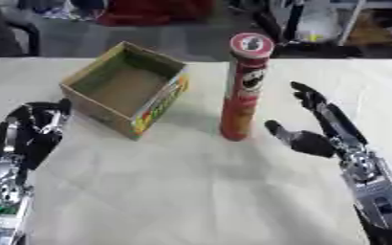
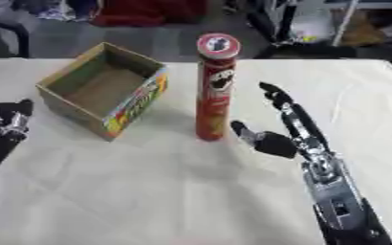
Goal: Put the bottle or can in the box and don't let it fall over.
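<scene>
A tall red chip can (image 1: 243,88) with a red-and-white lid stands upright on the white table, just right of the box. The open cardboard box (image 1: 125,87) has a colourful printed side and nothing visible inside. My right hand (image 1: 315,127) is open beside the can on its right, fingers straight and pointing up, thumb reaching toward the can's base without touching it. My left hand (image 1: 34,128) is half closed, fingers curled, at the left edge, left of the box, holding nothing.
The white table (image 1: 191,191) stretches toward me in front of the can and box. Beyond its far edge are a dark chair (image 1: 7,33), red cloth (image 1: 149,12) and metal frames (image 1: 316,21).
</scene>
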